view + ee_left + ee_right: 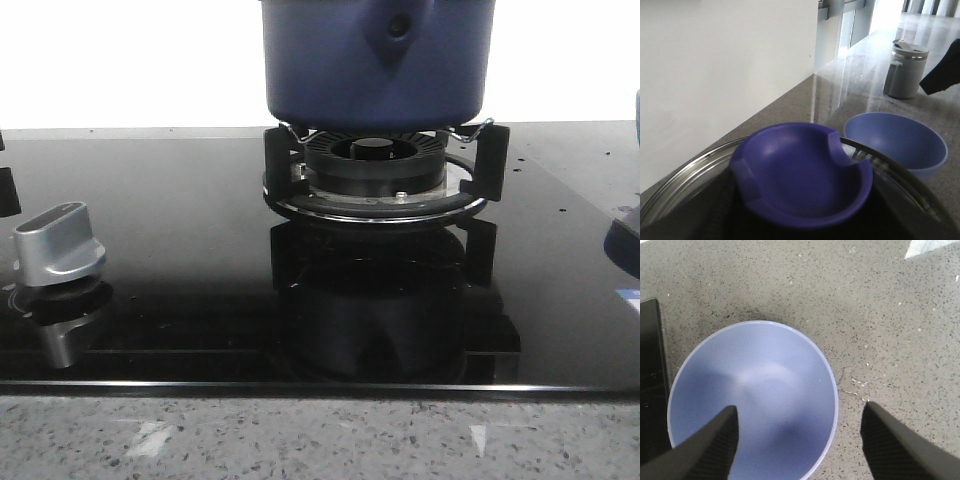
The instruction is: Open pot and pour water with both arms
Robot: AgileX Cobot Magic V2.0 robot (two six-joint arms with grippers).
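**Operator:** Where is the pot, and what are my grippers doing?

**Observer:** Your pot [378, 62] sits on the burner [375, 172] at the back middle of the black glass hob [180, 240], resting on the burner's black supports. You see only its lower body in the front view; the top runs out of frame. The drop-shaped handle mount with its small hole faces you. A silver knob [58, 243] stands at the hob's left, near the front edge, well apart from the burner.

**Operator:** And the right gripper?

**Observer:** Your right gripper [799, 440] is spread wide, with nothing between the fingers. It hangs over a pale blue bowl [752, 397] on the speckled counter [880, 315], one finger [707, 447] above the bowl's inside, the other outside its rim.

**Operator:** The left?

**Observer:** It seems to hold a lid by its knob: in the left wrist view the fingers show on either side of it. That view is filled by a glass lid [685, 175] with a dark blue knob [802, 172]. The pale bowl sits beyond it, and a grey jug [906, 70] farther off.
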